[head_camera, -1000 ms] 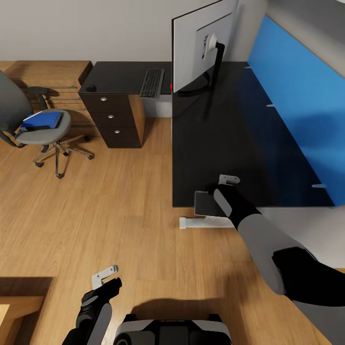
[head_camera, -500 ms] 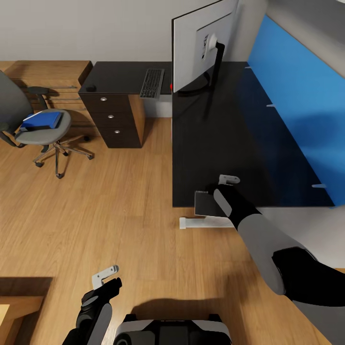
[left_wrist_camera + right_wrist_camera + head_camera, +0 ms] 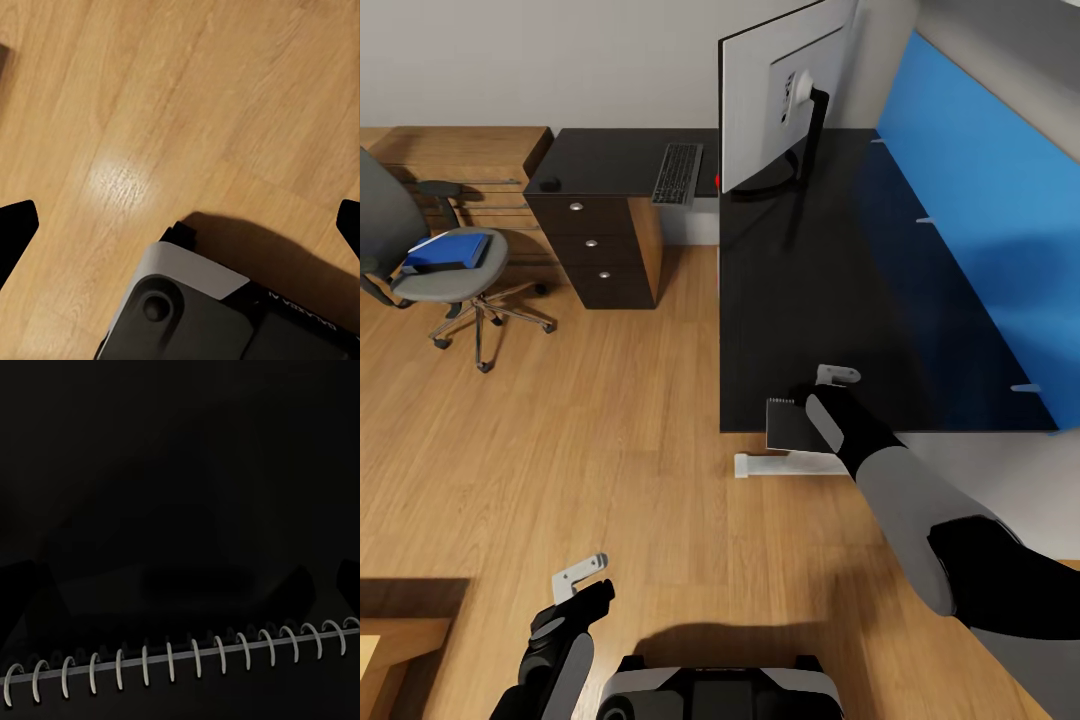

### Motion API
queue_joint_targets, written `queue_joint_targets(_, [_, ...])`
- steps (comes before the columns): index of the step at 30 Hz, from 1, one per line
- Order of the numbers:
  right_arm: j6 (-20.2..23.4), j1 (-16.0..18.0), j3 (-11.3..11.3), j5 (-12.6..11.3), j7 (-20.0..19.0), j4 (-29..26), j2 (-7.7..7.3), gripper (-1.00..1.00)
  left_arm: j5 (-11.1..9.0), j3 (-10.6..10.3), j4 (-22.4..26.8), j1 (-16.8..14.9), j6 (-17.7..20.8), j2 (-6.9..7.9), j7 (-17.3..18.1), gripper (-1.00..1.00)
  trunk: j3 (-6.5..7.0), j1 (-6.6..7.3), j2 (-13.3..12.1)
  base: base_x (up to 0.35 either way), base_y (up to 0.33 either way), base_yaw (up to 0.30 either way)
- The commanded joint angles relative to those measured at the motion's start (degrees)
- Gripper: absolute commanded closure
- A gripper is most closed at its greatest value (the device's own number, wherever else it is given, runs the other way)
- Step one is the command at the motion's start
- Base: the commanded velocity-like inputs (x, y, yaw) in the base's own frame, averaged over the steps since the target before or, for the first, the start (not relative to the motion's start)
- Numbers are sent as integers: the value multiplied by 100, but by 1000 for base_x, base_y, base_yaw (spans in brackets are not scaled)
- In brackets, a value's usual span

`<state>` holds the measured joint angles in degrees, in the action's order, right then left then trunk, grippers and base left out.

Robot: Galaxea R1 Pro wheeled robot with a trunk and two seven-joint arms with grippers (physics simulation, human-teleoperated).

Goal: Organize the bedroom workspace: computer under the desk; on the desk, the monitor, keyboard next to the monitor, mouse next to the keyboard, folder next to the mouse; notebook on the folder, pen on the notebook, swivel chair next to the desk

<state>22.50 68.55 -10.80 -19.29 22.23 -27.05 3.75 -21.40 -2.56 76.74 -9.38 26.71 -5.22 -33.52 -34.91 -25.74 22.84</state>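
— Where is the notebook (image 3: 788, 425) sitting? — At the near edge of the black desk (image 3: 830, 290), overhanging it a little; the right wrist view is showing its wire spiral binding (image 3: 180, 660) against the dark cover; the right gripper (image 3: 830, 385) is hovering right over it, and I cannot tell how far the claw is spread or whether it is gripping anything.

— And the rest? — The monitor (image 3: 775, 95) is standing on the far part of the desk, grey back facing us; the keyboard (image 3: 678, 173) is lying just beside it, and the mouse (image 3: 550, 183) is sitting well apart from the keyboard, above the drawer unit (image 3: 592, 245); the blue folder (image 3: 448, 250) is lying on the swivel chair (image 3: 445, 275), well apart from the desk.

— The other arm? — The left gripper (image 3: 582, 575) is hanging low over the wood floor (image 3: 590, 430), claw spread wide, holding nothing; its wrist view is looking down on the robot's base (image 3: 217, 315).
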Motion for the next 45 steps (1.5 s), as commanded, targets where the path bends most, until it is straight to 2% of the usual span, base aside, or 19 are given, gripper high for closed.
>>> queue_joint_targets(1, [62, 1, -43, -83, 43, 304, -6, -100, -52, -8, 9, -3, 14, 2, -48, -100, -8, -4, 7, 0, 0, 0])
queue_joint_targets(19, [53, 1, -36, -75, 45, 279, -6, -100, -60, 0, 8, -3, 19, 17, -41, -100, -8, -4, 7, 3, 0, 0])
queue_joint_targets(32, [53, 2, -36, -76, 45, 279, -7, -100, -56, -7, 8, -3, 18, 12, -40, -100, -8, -4, 7, 246, 0, 0])
queue_joint_targets(41, [53, 3, -36, -78, 50, 274, -8, -100, -57, -7, 5, -3, 18, 12, -40, -100, -8, -4, 7, 54, 0, 0])
queue_joint_targets(43, [65, 2, -32, -87, 56, 211, -11, -100, -57, -7, 2, -3, 18, 12, -40, -100, -8, -4, 7, 9, 0, 0])
queue_joint_targets(44, [121, -51, -22, -113, 70, -181, -20, -100, -57, -7, -5, -3, 18, 12, -40, -100, -8, -4, 7, 2, 0, 0])
queue_joint_targets(45, [132, -81, -22, -114, 73, -268, -21, -100, -57, -7, -6, -3, 18, 12, -40, -100, -8, -4, 7, 2, 0, 0])
